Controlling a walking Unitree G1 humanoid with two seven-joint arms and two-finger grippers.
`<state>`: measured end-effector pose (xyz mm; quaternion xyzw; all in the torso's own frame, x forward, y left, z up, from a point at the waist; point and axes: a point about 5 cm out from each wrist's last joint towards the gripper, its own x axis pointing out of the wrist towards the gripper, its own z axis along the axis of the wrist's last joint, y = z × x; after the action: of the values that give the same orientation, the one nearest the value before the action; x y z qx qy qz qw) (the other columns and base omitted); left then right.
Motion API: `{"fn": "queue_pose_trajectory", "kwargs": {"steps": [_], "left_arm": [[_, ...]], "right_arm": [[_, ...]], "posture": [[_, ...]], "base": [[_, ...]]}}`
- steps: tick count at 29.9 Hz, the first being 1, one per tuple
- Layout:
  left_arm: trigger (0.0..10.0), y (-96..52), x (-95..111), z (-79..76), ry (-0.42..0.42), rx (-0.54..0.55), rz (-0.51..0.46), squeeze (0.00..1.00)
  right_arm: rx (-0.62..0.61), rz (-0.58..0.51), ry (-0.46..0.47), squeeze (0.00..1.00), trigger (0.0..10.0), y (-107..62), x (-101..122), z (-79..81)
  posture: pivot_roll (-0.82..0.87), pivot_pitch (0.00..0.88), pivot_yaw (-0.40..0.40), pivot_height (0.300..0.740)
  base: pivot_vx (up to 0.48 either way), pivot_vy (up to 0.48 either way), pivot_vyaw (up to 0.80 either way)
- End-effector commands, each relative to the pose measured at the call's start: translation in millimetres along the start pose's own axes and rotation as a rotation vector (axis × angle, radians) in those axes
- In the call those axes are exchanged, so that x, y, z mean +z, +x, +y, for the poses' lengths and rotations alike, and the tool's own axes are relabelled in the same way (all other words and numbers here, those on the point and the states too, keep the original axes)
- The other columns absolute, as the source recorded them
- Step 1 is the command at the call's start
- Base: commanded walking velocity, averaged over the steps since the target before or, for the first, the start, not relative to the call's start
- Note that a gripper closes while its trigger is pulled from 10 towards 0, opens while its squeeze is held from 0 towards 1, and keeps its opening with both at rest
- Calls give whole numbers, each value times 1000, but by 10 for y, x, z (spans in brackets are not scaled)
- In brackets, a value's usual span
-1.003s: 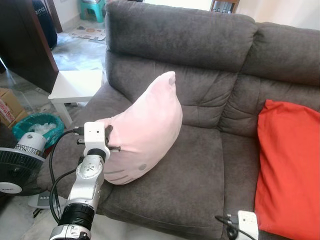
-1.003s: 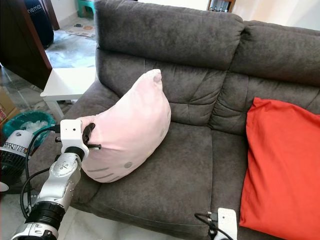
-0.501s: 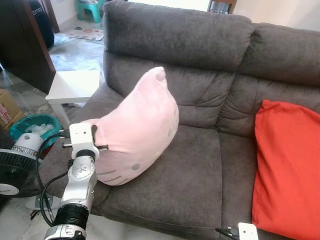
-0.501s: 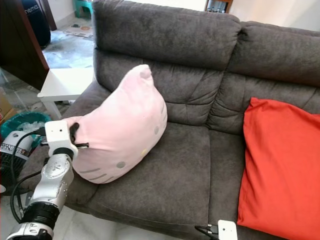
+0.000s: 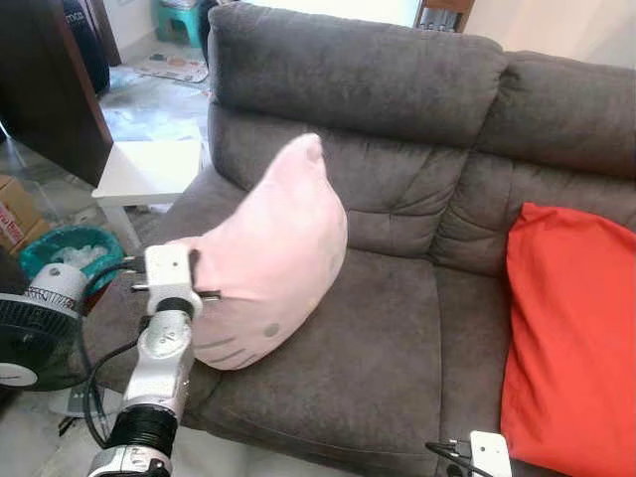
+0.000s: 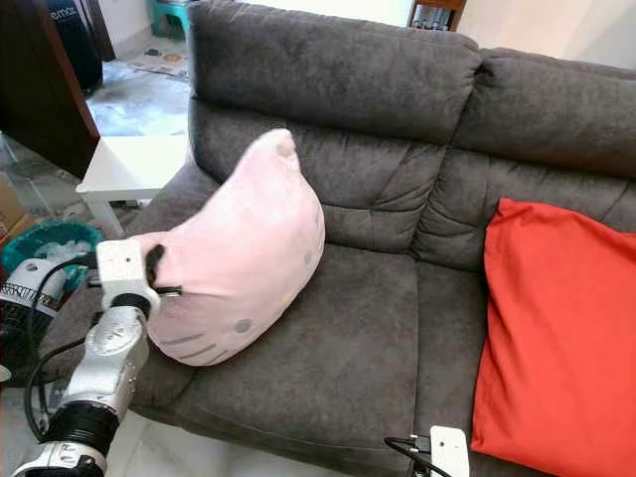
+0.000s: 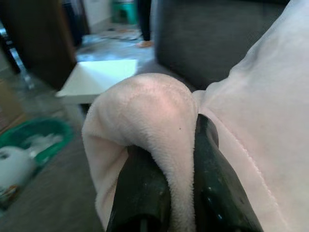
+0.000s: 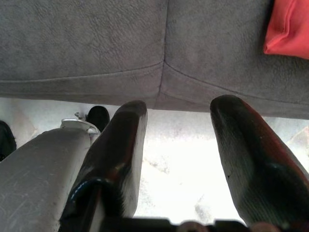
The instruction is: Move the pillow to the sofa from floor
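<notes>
- The grey sofa [image 5: 397, 328] spans the view with 2 seat cushions; the left seat is where the task's thing sits now.
- The red cushion [image 5: 571, 328] leans on the right seat, well apart from the pillow, so it does not block anything.
- The pink pillow [image 5: 273, 258] stands tilted on the left seat, its lower edge on the cushion and its tip leaning toward the backrest. It looks plush, light and very soft; it folds wherever it is squeezed, so a corner or seam fold gives the surest hold.
- The white side table [image 5: 149, 169], the fan [image 5: 30, 333] and the green basket [image 5: 70, 253] stand by the sofa's left arm, just beside the working arm; a wide swing could brush them.
- The left gripper [image 7: 166, 193] pinches a thick fold of the pillow's corner between its 2 black fingers [image 7: 142, 193], at the seat's left front edge.
- The right gripper [image 8: 176, 154] hangs low before the sofa front, its 2 fingers spread and holding nothing.
- Judging by this, the pillow already rests on the sofa; letting go seems all that is left.
</notes>
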<state>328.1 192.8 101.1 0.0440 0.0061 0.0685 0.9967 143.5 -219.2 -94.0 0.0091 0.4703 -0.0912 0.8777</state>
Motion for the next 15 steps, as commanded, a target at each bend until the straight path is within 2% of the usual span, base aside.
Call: {"fn": "queue_pose_trajectory", "kwargs": {"steps": [1, 15], "left_arm": [[10000, 48, 132, 25, 30, 5, -68, 0], [10000, 42, 163, 122, 32, 48, -91, 0]], "right_arm": [[-7, 4, 5, 0, 10000, -11, -36, -26], [-3, 2, 13, 0, 10000, -24, -72, -30]], "posture": [[199, 38, -105, 740], [189, 41, -103, 740]], "base": [[0, 0, 0], [0, 0, 0]]}}
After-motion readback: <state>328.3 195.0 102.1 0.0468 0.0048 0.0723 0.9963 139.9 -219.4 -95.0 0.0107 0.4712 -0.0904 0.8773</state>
